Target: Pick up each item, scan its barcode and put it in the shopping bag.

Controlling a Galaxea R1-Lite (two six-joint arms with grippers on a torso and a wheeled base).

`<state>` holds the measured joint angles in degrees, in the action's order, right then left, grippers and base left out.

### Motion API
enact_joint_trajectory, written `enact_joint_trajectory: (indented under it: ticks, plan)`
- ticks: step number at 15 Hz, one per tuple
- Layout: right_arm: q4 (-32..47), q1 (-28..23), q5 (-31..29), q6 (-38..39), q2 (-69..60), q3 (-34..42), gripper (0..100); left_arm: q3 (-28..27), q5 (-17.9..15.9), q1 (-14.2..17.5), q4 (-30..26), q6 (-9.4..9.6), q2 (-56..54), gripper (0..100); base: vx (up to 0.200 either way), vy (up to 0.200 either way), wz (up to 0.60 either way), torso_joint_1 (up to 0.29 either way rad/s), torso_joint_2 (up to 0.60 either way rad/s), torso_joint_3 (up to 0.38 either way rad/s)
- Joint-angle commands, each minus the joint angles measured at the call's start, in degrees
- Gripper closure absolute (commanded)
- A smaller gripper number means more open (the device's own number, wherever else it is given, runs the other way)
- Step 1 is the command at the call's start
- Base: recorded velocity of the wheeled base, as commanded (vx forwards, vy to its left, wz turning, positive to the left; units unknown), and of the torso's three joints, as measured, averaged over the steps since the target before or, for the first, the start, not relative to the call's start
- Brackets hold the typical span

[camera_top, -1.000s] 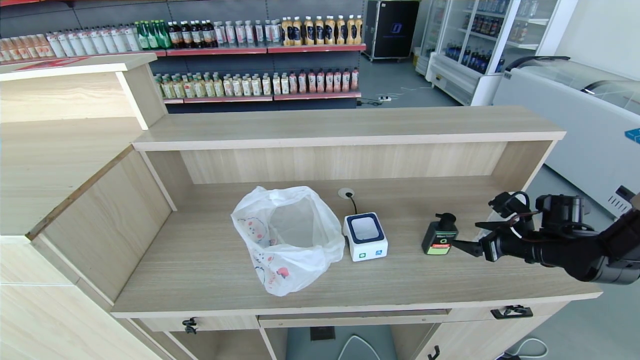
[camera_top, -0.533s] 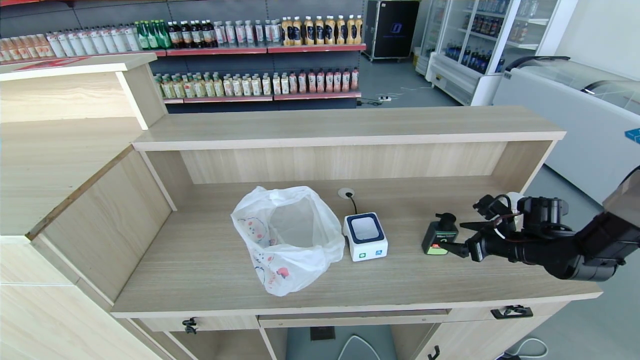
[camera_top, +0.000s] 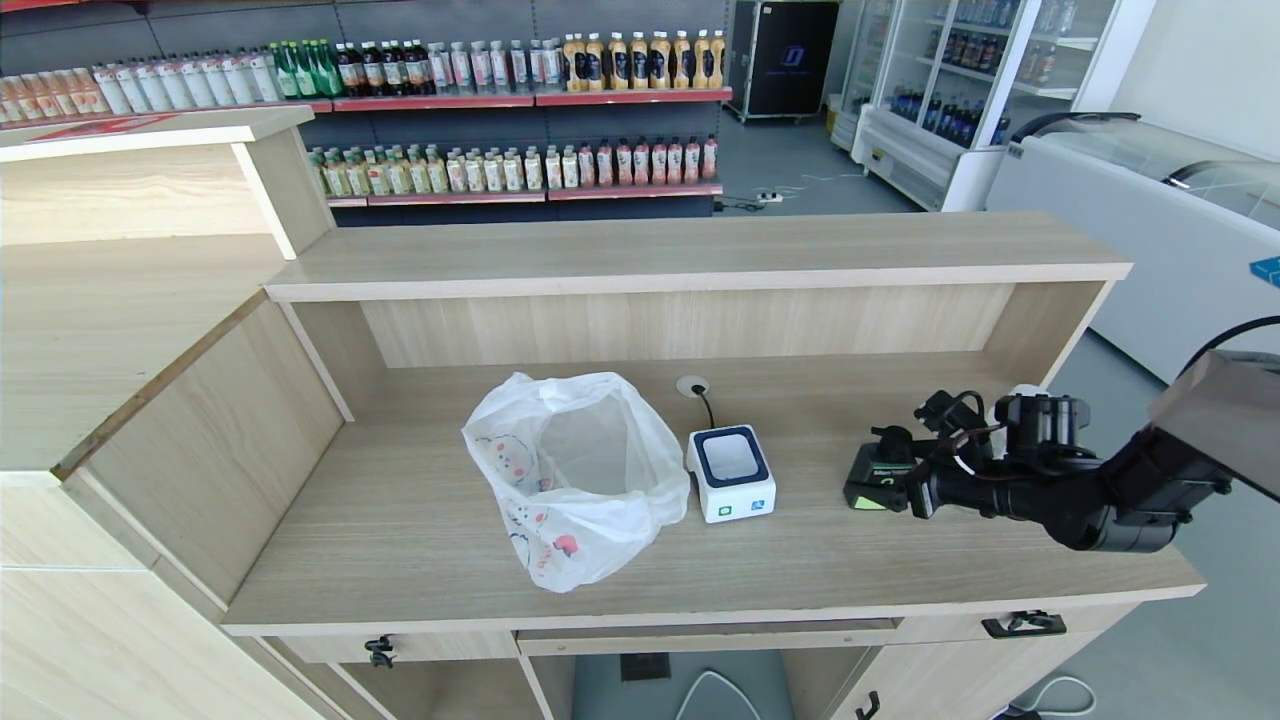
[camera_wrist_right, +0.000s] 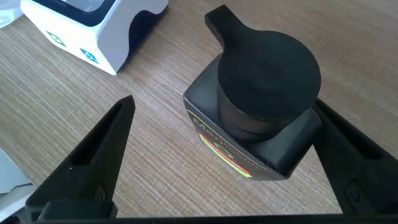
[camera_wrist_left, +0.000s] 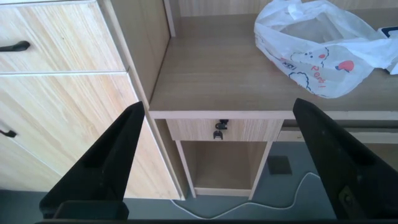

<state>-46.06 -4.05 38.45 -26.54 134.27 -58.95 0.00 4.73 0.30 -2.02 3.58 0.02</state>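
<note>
Over the last second the right gripper [camera_wrist_right: 221,109] has slid in across the counter [camera_top: 400,540] from the right, and its spread fingers now stand on either side of the black bottle [camera_wrist_right: 261,118] without yet pressing on it. Low and level, it looks set to pinch the squarish body under the cap. The left gripper [camera_wrist_left: 217,109] hangs above and in front of the counter's left end, fingers wide apart and holding nothing, probably parked out of the way. Farther in, the white shopping bag [camera_top: 575,470] sits with its mouth open, ready to receive things. The scanner [camera_top: 730,470] stands just beside it, window upward, between bag and bottle, which suits a pass over it. Behind the counter run drink shelves [camera_top: 520,100].
</note>
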Motion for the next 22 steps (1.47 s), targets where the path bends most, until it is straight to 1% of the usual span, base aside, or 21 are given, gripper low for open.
enact_joint_trajectory:
  ticks: [1,8,9,12,15,17,21,22]
  plan:
    - [0.0,0.1,1.2,0.0,1.3,-0.6,0,0.0,0.0,0.0,0.0,0.02,0.0,0,0.0,0.0,0.0,0.0,0.0,0.0]
    - [-0.9,0.4,2.7,0.0,2.9,-1.1,0,0.0,0.0,0.0,0.0,0.02,0.0,0,0.0,0.0,0.0,0.0,0.0,0.0]
    - [-0.9,0.4,2.8,-0.1,2.9,-1.1,100,0.0,0.0,0.0,0.0,0.02,0.0,0,0.0,0.0,0.0,0.0,0.0,0.0]
    - [-1.3,0.4,2.6,-0.2,2.6,-0.5,100,0.0,0.0,0.0,0.0,0.02,0.0,0,0.0,0.0,0.0,0.0,0.0,0.0]
    - [-4.3,0.4,2.4,-0.3,0.8,2.4,100,0.0,0.0,0.0,0.0,0.02,0.0,0,0.0,0.0,0.0,0.0,0.0,0.0]
    - [-4.7,0.3,2.3,-2.3,-1.1,3.9,100,0.0,0.0,0.0,0.0,0.02,0.0,0,0.0,0.0,0.0,0.0,0.0,0.0]
    - [-5.3,0.3,2.6,-7.2,-10.2,6.2,100,0.0,0.0,0.0,0.0,0.02,0.0,0,0.0,0.0,0.0,0.0,0.0,0.0]
    - [-5.4,0.4,2.4,-10.6,-17.4,6.8,100,0.0,0.0,0.0,0.0,0.02,0.0,0,0.0,0.0,0.0,0.0,0.0,0.0]
